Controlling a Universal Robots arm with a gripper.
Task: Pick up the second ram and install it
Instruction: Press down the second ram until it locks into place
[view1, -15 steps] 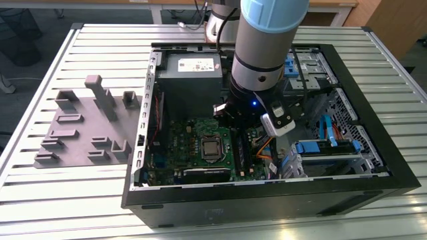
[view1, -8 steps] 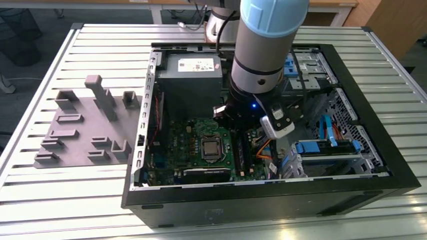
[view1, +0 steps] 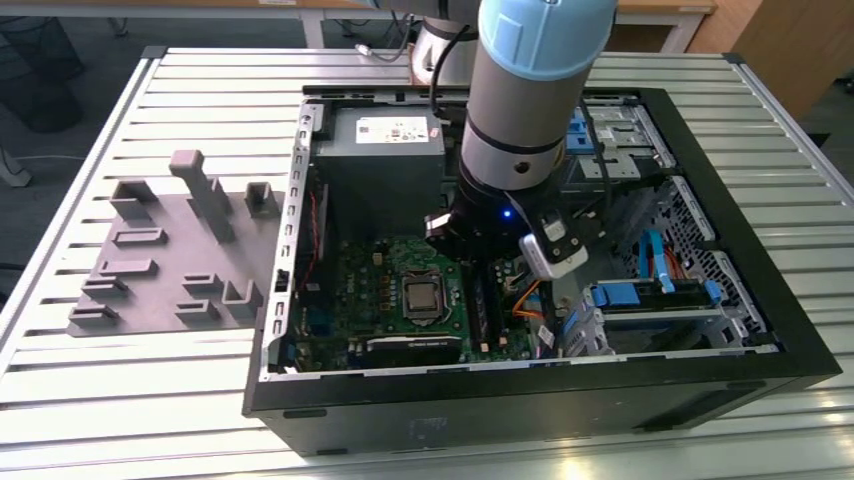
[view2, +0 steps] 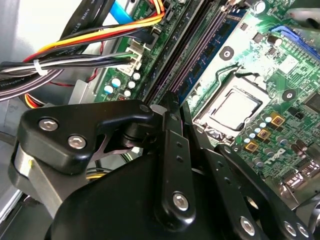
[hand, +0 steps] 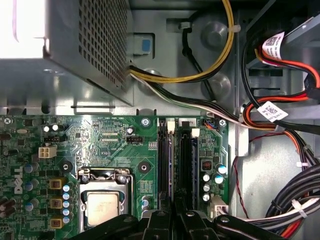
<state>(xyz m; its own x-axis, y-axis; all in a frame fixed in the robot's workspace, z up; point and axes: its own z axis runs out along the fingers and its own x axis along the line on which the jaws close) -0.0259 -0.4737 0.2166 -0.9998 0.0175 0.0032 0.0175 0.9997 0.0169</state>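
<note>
Exterior overlooks case; wrist views share motherboard (hand: 105, 145).

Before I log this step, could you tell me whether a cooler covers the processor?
No, in the first wrist view the processor lies bare in its socket, its metal lid showing.

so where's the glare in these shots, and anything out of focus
First wrist view: the power supply blows out white at its upper corner. Second wrist view: glare washes the motherboard near the CPU socket, and the close gripper linkage looks soft. Exterior view: even light, bright streaks on the table.
</note>
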